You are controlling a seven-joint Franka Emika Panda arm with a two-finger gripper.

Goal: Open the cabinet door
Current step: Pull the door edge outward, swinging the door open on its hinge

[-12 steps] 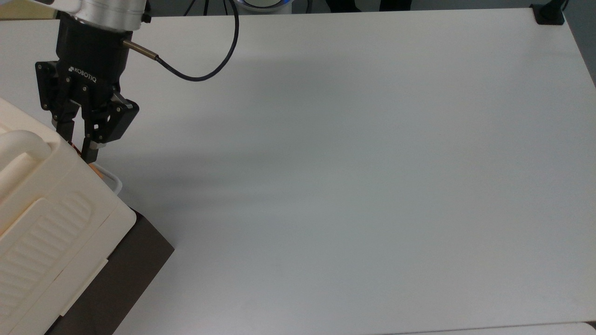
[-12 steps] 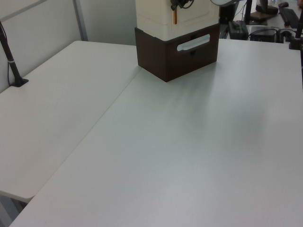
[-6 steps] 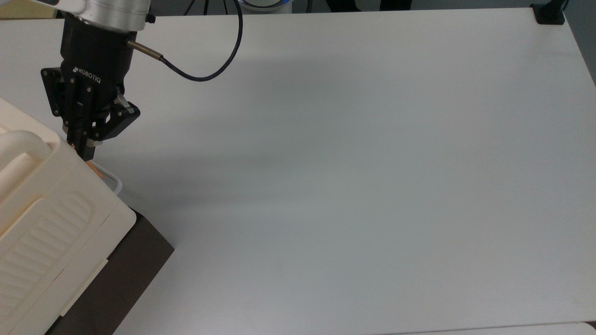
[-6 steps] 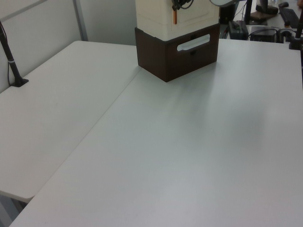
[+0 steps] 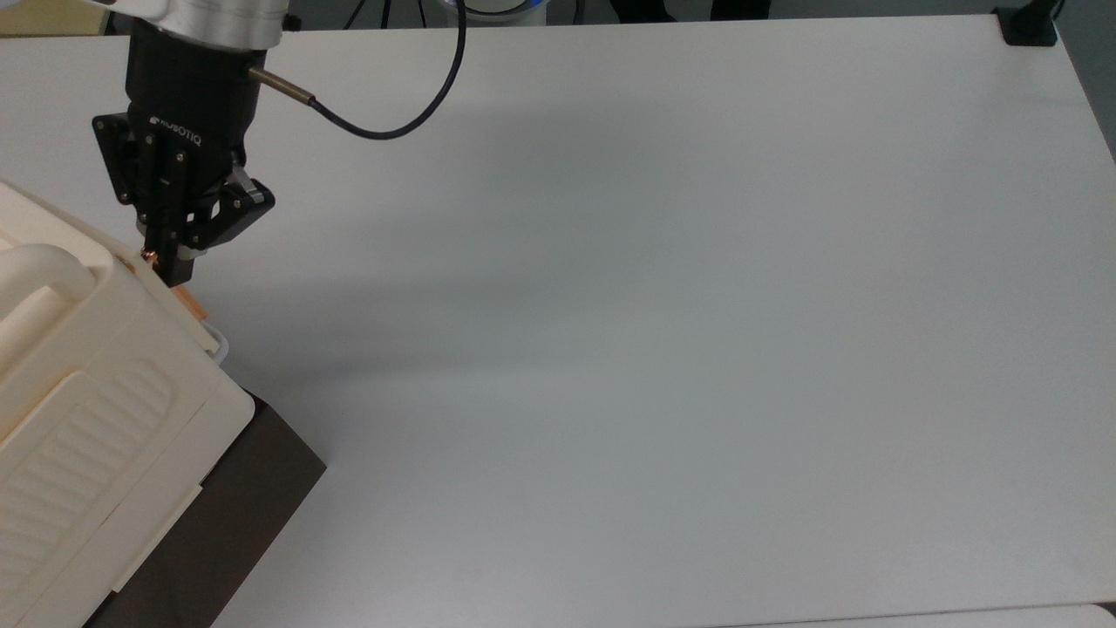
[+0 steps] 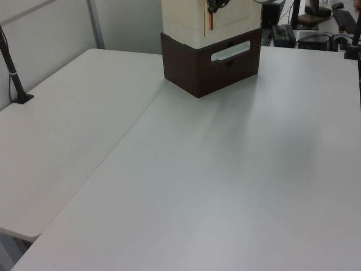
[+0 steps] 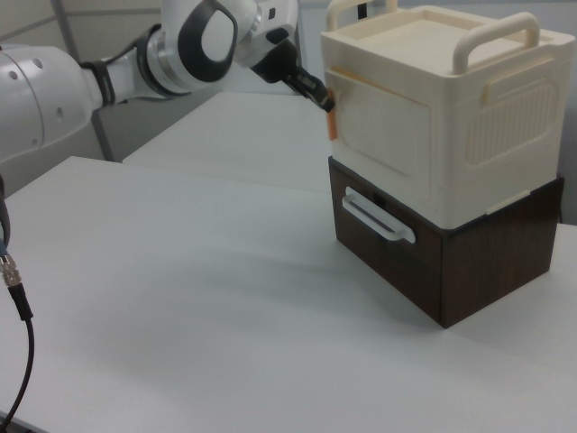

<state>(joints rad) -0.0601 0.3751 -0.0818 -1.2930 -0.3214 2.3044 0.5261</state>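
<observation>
White tabletop (image 7: 207, 298) lying well below jaws. Dark brown box (image 7: 442, 262) sitting under cabinet (image 7: 433, 135), white handle facing out. Cabinet door (image 7: 379, 122) just beside jaws, looking barely ajar. Gripper (image 7: 321, 96) jaws clenching on orange tab (image 7: 332, 122) at door's edge.

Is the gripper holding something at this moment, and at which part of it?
Yes. The gripper is shut on the orange-brown handle at the edge of the cabinet door, pinching the handle's top end.
</observation>
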